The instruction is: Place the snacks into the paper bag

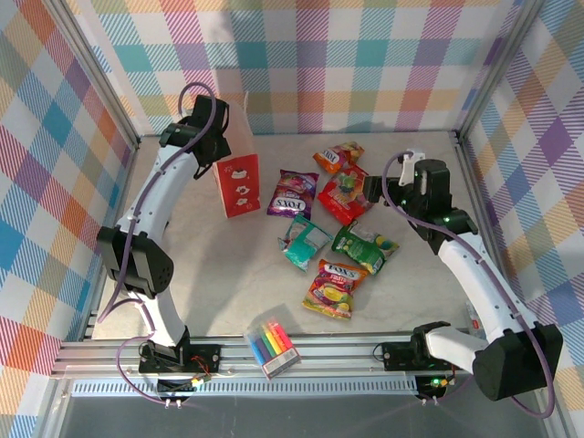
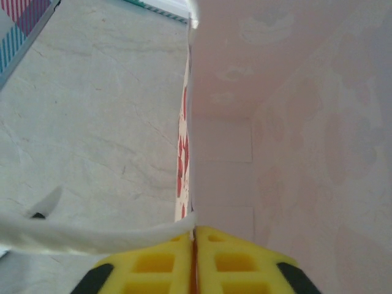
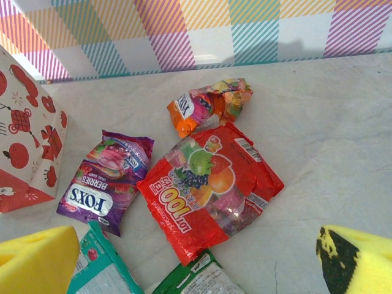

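Observation:
The paper bag [image 1: 239, 178] stands upright at the back left, white on top and red below. My left gripper [image 1: 222, 137] is shut on its top rim; in the left wrist view the yellow fingertips [image 2: 193, 236] pinch the bag's edge beside a string handle [image 2: 92, 236], and the inside [image 2: 288, 122] looks empty. Six snack packets lie on the table: orange [image 1: 338, 155], red [image 1: 345, 193], purple [image 1: 292, 193], teal [image 1: 304, 240], green [image 1: 365, 247], yellow-orange [image 1: 335, 288]. My right gripper [image 1: 372, 190] hovers open above the red packet [image 3: 211, 190], with purple [image 3: 107, 177] and orange [image 3: 208, 104] beyond.
A clear pack of coloured markers [image 1: 272, 347] lies at the table's near edge between the arm bases. Checked walls enclose the back and both sides. The bag [image 3: 27, 153] stands left of the packets in the right wrist view.

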